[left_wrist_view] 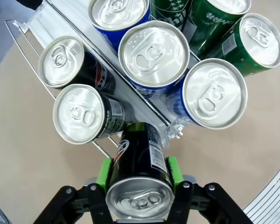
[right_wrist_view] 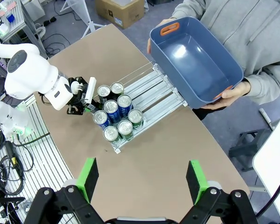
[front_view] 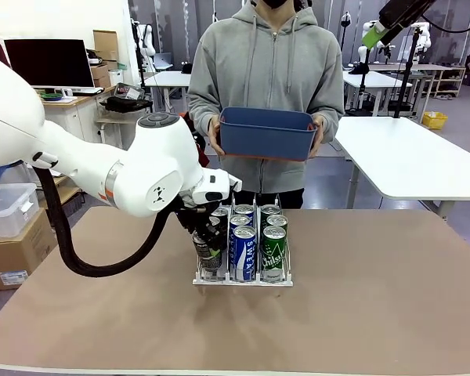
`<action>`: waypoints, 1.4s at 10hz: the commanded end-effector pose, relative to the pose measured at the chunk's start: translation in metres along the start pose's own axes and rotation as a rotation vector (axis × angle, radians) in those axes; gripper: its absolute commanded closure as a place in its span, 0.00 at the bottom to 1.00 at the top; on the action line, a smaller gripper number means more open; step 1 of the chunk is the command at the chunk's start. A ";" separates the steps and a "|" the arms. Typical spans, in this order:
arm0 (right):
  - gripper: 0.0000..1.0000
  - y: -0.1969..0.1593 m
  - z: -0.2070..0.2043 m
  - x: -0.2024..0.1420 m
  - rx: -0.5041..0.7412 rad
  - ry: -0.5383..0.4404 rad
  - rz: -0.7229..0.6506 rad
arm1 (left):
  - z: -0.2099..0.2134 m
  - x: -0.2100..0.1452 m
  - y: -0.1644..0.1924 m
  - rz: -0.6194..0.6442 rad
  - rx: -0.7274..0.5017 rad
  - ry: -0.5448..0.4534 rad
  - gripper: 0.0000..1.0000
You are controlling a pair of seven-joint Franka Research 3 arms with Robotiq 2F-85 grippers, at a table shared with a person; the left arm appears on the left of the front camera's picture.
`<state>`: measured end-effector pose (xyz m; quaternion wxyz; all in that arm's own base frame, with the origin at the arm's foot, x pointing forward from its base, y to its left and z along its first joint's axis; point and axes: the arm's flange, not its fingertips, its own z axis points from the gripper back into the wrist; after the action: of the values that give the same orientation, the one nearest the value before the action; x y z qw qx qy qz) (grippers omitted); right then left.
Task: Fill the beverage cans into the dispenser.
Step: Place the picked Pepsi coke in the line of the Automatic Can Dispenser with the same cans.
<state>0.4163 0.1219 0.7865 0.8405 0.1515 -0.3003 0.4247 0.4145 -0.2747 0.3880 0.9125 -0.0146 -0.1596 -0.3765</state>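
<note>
Dispenser (front_view: 244,278): clear three-lane rack with thin upright dividers, standing mid-table just left of centre. Lanes hold beverage cans with silver tops: dark grey in the left lane, blue with white lettering (front_view: 243,249) in the middle, green (front_view: 274,251) on the right.

Left gripper (left_wrist_view: 139,177) is clamped on a dark can (left_wrist_view: 139,161), green pads on both its sides, at the near end of the left lane.

Left wrist view gives can tops and pull tabs close up. Right wrist view, from high above, shows the bare far half of the lanes, and the right gripper (right_wrist_view: 142,179) with jaws wide, holding nothing.

Person at the far side holds a blue tub (front_view: 266,133) in both hands.
</note>
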 end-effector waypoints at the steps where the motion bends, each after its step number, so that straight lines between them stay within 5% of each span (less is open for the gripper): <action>1: 0.00 0.001 0.000 -0.002 0.007 -0.001 0.002 | -0.009 0.006 0.016 0.013 0.052 0.023 0.43; 6: 0.00 0.001 0.000 -0.002 0.007 -0.001 0.002 | -0.029 0.003 0.011 0.009 0.034 0.103 0.43; 7: 0.00 0.001 0.000 -0.002 0.007 -0.001 0.002 | -0.019 0.005 0.002 -0.015 -0.008 0.037 0.43; 11: 0.00 0.001 0.000 -0.002 0.007 -0.001 0.002 | -0.019 0.005 0.002 -0.015 -0.008 0.037 0.43; 14: 0.00 0.001 0.000 -0.002 0.007 -0.001 0.002 | 0.004 0.004 -0.001 -0.008 -0.019 -0.022 0.14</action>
<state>0.4164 0.1219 0.7865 0.8405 0.1515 -0.3003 0.4247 0.4216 -0.2849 0.3830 0.9108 -0.0146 -0.1494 -0.3847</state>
